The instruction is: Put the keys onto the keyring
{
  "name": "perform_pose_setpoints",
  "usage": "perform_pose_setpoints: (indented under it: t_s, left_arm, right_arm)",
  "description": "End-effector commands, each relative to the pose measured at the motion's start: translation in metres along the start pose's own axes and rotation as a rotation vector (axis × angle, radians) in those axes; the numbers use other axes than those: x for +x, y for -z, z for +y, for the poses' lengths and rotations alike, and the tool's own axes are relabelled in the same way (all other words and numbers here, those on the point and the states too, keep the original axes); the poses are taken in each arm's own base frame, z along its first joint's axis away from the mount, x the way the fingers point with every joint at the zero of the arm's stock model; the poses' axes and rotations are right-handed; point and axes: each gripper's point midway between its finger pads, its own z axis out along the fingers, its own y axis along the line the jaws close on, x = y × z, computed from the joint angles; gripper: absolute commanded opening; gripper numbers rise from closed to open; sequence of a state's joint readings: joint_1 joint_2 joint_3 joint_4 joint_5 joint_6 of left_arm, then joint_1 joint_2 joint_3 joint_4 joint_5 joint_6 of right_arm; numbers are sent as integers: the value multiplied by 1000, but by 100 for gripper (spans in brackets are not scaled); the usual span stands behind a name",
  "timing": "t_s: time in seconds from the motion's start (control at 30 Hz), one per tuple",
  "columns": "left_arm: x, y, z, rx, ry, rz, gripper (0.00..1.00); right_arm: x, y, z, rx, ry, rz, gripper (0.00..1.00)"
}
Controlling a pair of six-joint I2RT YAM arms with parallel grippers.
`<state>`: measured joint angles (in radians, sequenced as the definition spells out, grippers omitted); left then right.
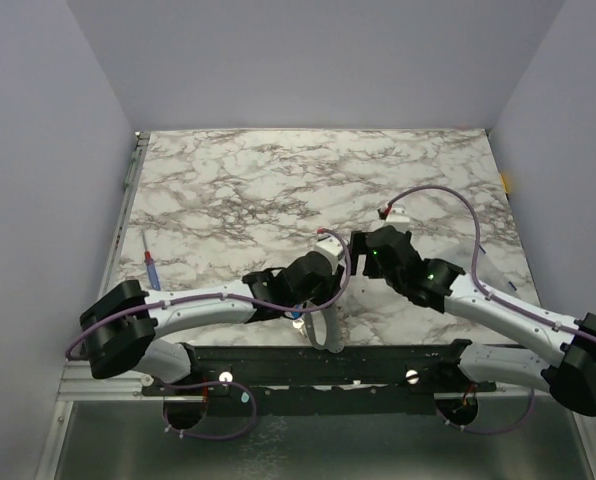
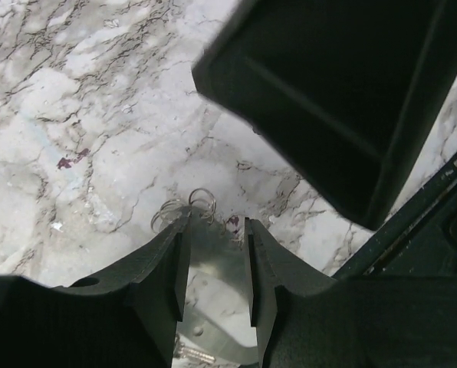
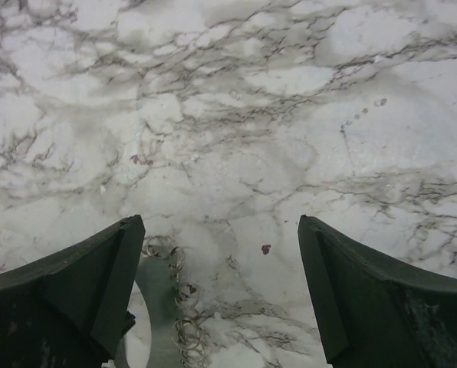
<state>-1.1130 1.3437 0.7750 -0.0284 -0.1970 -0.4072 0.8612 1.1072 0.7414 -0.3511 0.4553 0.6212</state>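
On the marble table (image 1: 278, 170), the right gripper (image 3: 219, 222) has its jaws spread wide and holds nothing. The left gripper (image 2: 217, 222) has its jaws parted, gripping nothing. A flat silvery key (image 2: 213, 307) lies on the table between the left fingers, with the wire keyring (image 2: 201, 197) just beyond their tips.

From above, the arms (image 1: 308, 278) cover the thin silvery wire keyring (image 2: 202, 198) and part of the flat silvery key (image 2: 213, 303). On my left wrist view the key runs off the bottom edge, and a blurred black bulk (image 2: 336, 100) blocks the upper right. One finger (image 3: 83, 291) of the right gripper (image 3: 221, 226) hides part of the key.
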Motion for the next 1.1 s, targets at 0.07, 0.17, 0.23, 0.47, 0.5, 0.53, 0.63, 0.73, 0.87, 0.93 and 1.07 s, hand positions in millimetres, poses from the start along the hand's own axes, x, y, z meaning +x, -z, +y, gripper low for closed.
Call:
perform_pose_setpoints:
  t_s: [0.07, 0.17, 0.23, 0.47, 0.5, 0.53, 0.63, 0.73, 0.87, 0.93, 1.07]
  left_arm:
    - [-4, -24, -7, -121, 34, 0, 39]
    - [-1, -32, -6, -161, 16, 19, 39]
    - [0, -36, -2, -198, 19, 34, 39]
    - [14, -48, 0, -248, 17, 114, 39]
    - [15, -50, -1, -250, 10, 121, 39]
    - [17, -53, 0, -260, 2, 133, 39]
    - [24, -61, 1, -282, -20, 171, 34]
    - [32, -69, 3, -311, -32, 212, 30]
    - [37, -73, 7, -359, -46, 239, 30]
    - [37, -73, 11, -386, -52, 240, 30]
    - [34, -69, 10, -405, -69, 244, 32]
  right_arm:
    - [-33, 5, -41, 91, -121, -51, 92]
    - [-32, 8, -48, 93, -128, -58, 92]
    - [-29, 10, -52, 103, -128, -54, 92]
    - [-17, 16, -57, 80, -142, -56, 91]
    - [-16, 16, -57, 75, -145, -55, 91]
    - [-16, 17, -56, 67, -148, -54, 91]
    - [-17, 17, -53, 53, -152, -55, 91]
    - [-18, 19, -52, 46, -151, -55, 91]
    - [-18, 21, -50, 24, -158, -61, 90]
    - [-17, 21, -49, 19, -159, -59, 90]
    - [-17, 22, -50, 20, -161, -60, 90]
